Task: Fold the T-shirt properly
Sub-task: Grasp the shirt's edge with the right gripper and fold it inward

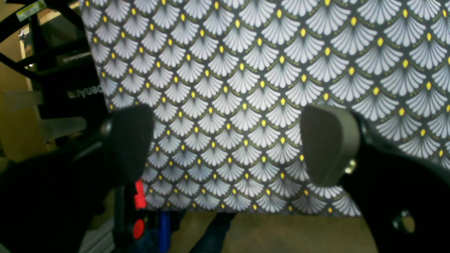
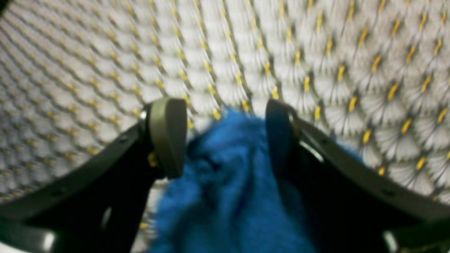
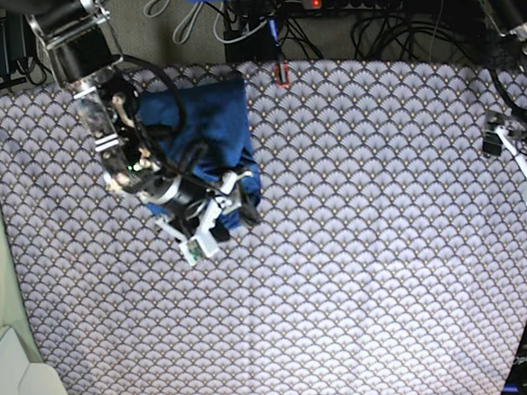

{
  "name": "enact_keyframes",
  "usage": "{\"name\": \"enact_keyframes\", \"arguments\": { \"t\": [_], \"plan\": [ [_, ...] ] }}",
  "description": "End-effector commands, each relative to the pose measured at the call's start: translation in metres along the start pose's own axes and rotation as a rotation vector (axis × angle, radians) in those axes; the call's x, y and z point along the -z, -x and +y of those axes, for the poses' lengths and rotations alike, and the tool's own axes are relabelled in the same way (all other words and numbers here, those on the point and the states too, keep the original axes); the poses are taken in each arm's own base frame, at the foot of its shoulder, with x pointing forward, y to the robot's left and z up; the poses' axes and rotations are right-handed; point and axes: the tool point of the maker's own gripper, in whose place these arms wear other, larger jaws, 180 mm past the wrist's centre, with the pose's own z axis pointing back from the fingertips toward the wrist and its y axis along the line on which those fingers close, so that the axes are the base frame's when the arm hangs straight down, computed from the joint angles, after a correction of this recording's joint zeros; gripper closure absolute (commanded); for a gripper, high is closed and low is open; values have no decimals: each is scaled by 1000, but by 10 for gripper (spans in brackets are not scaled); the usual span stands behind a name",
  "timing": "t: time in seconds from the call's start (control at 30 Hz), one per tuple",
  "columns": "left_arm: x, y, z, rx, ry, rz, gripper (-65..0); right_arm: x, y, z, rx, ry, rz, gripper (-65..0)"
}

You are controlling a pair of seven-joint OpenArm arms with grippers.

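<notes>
The T-shirt (image 3: 206, 120) is a plain blue bundle lying folded on the patterned tablecloth at the back left in the base view. My right gripper (image 3: 221, 217) hangs over the shirt's near right corner. In the right wrist view its jaws stand apart, and blue fabric (image 2: 225, 189) fills the gap between the two pads (image 2: 168, 133) and spreads below them. My left gripper (image 3: 521, 166) is far off at the table's right edge. In the left wrist view it (image 1: 225, 144) is open above bare tablecloth with nothing between its pads.
A scallop-patterned tablecloth (image 3: 341, 273) covers the table. Behind the far edge lie a power strip (image 3: 358, 1) and tangled cables. A pale surface (image 3: 14, 387) adjoins the front left corner. The cloth's edge (image 1: 267, 212) shows just below the left gripper.
</notes>
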Motion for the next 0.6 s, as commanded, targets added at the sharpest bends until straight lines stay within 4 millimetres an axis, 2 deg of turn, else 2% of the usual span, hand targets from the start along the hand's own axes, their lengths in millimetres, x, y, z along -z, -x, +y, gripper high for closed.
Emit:
{"name": "enact_keyframes", "arguments": {
  "t": [0.0, 0.07, 0.13, 0.2, 0.27, 0.3, 0.33, 0.4, 0.57],
  "plan": [
    [-8, -13, 12, 13, -34, -36, -650, -5, -20, 8, -8, -22, -70, -361],
    [-9, -13, 13, 14, -36, -37, -650, -15, -29, 22, -19, -43, -108, -351],
    [-10, -14, 13, 17, -39, -41, -650, -25, -34, 33, -28, -59, -136, -306],
    [-11, -15, 15, 20, -43, -41, -650, -39, -33, 40, -43, -67, -146, -216],
    [-11, -13, 16, 19, -46, -38, -650, -56, -28, 42, -55, -60, -149, -80],
    [-12, -12, 17, 18, -47, -36, -650, -65, -25, 38, -56, -44, -148, -19],
    [-12, -11, 17, 20, -48, -35, -650, -75, -20, 32, -47, -20, -144, 0],
    [-13, -10, 19, 24, -52, -29, -650, -96, -11, 11, -21, 56, -140, -4],
    [-10, 15, 12, 36, -36, 29, -650, -160, 19, -47, 39, 285, -107, 0]
  ]
}}
